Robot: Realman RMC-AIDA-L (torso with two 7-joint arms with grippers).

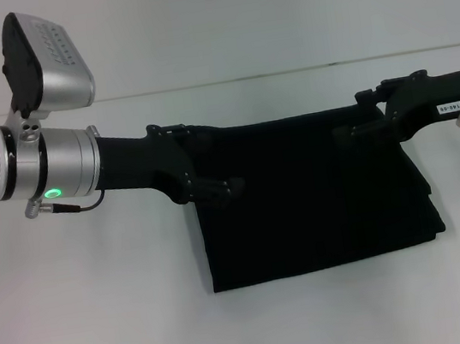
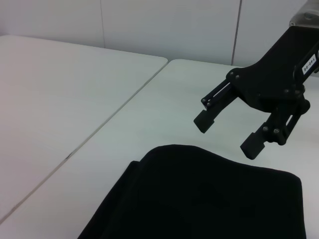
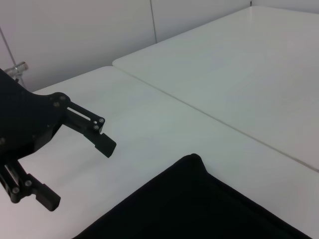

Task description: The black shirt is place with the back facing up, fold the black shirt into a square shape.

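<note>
Left tool (image 3: pixel 75 169) open | right tool (image 2: pixel 229 134) open | one black shirt (image 1: pixel 313 203)

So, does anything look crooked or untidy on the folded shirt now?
Slightly. The black shirt is folded to a rough rectangle, but near the right gripper lower layers stick out past the top layer, so that edge is uneven. Both grippers, including the left gripper, have open jaws.

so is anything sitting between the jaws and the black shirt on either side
Nothing visible. The right gripper and the left gripper both hang open just above the far edge of the black shirt, with only bare white table around it.
</note>
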